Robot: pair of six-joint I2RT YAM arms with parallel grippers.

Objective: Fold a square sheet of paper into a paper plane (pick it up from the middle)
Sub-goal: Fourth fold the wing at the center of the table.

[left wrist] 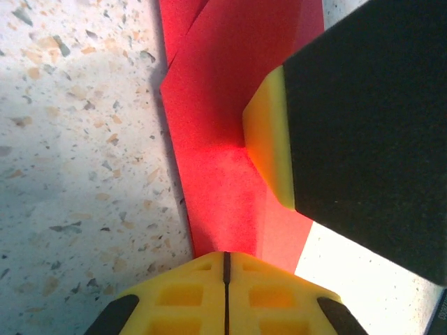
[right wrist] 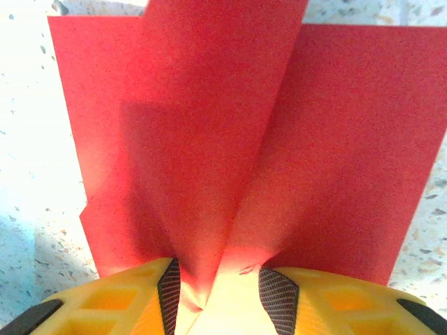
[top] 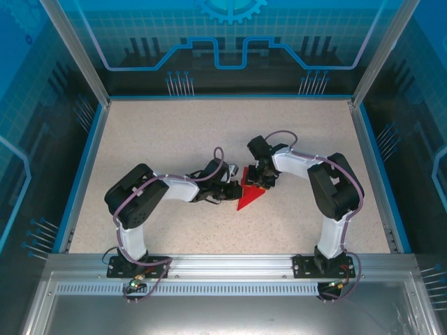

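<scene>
Paper plane [right wrist: 209, 139] inside right gripper [right wrist: 222, 283]

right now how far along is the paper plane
Done: the red paper is already folded into a pointed wedge on the table. In hand: the left jaws are shut on one end, and a raised fold sits between the parted right jaws. Left: the layers look loose and uneven, so probably more creasing before it's a finished plane.

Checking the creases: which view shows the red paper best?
Right wrist view: the red paper spreads across it, a raised flap between the right hand's fingers. Left wrist shows a narrow folded strip; top external, a small triangle.
</scene>
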